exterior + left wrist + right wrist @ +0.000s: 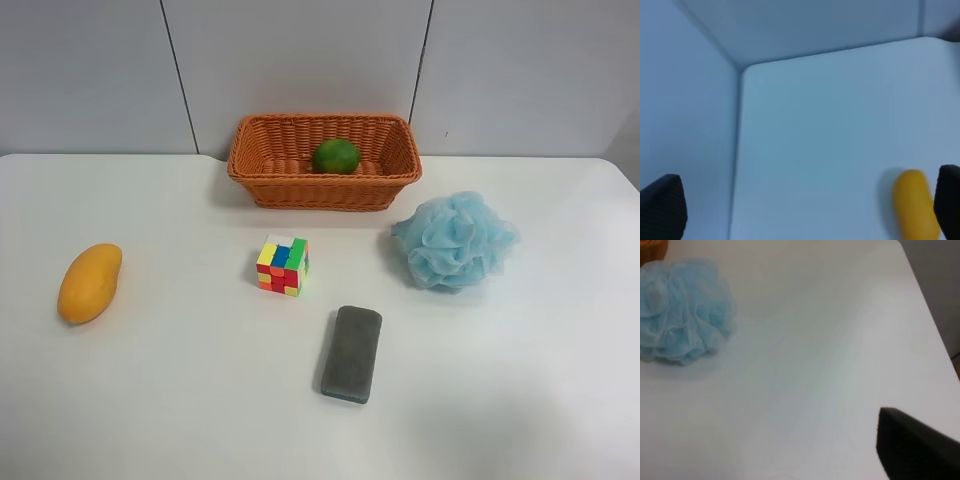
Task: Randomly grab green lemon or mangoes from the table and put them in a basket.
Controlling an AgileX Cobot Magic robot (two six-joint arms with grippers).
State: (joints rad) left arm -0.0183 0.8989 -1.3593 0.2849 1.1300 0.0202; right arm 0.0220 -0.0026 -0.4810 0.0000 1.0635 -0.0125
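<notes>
My left pincer point(800, 210) hangs with its two dark fingertips point(662, 205) spread wide apart, gripping nothing; the mango point(915, 210) lies on the white counter point(830, 125) just beside one of those tips, not touching it as far as I can see. Of my right pincer I see only one dark tip point(915, 447) at the edge of its wrist view, so I cannot tell whether it is spread or pressed together; the pale blue bath pouf point(682, 310) sits well apart from it across bare counter. In the high view neither arm shows. Nearest the camera lies a grey sponge block point(352, 353), then a multicoloured puzzle cube point(283, 265) just beyond it, with the mango point(89, 283) well off at the view's left and the pouf point(455, 240) at the view's right. Farthest back, against the wall, stands the wicker basket point(324, 185), and the green lemon point(336, 156) rests inside it. The cube sits between the sponge block and the basket, and nothing lies on or against the mango.
</notes>
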